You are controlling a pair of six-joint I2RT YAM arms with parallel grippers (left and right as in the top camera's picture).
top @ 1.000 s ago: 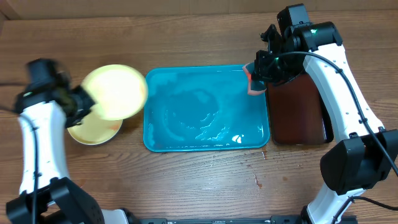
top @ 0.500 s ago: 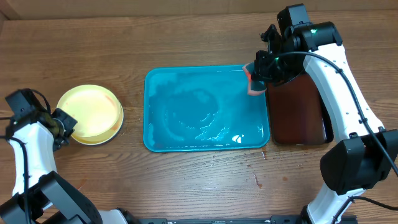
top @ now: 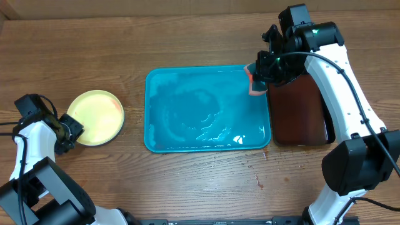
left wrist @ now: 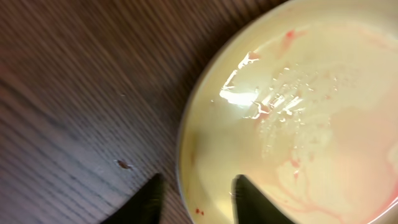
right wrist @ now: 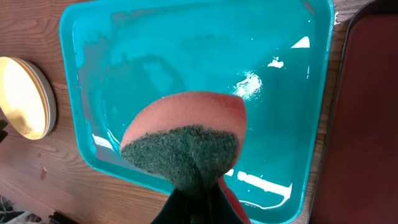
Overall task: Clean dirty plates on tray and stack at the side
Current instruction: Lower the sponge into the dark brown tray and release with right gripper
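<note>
The plates (top: 95,117) lie stacked on the wood left of the teal tray (top: 206,112). The top plate is yellow-green with faint red streaks (left wrist: 298,124); those under it are mostly hidden. My left gripper (top: 67,130) is at the stack's left edge, jaws apart on either side of the top plate's rim (left wrist: 196,200), one finger (left wrist: 249,202) over the plate. My right gripper (top: 257,76) hovers over the tray's far right corner, shut on an orange sponge with a green scouring face (right wrist: 186,143). The tray (right wrist: 186,62) is wet and holds no plates.
A dark reddish black-rimmed tray (top: 300,109) lies right of the teal tray, under my right arm; it also shows in the right wrist view (right wrist: 367,112). A cardboard wall runs along the table's back edge. Small red spots mark the wood by the tray's front right corner.
The yellow-green plate, held up and tilted over the stack a second ago, now lies flat on it. My left arm has swung down and left. The right arm has not moved.
</note>
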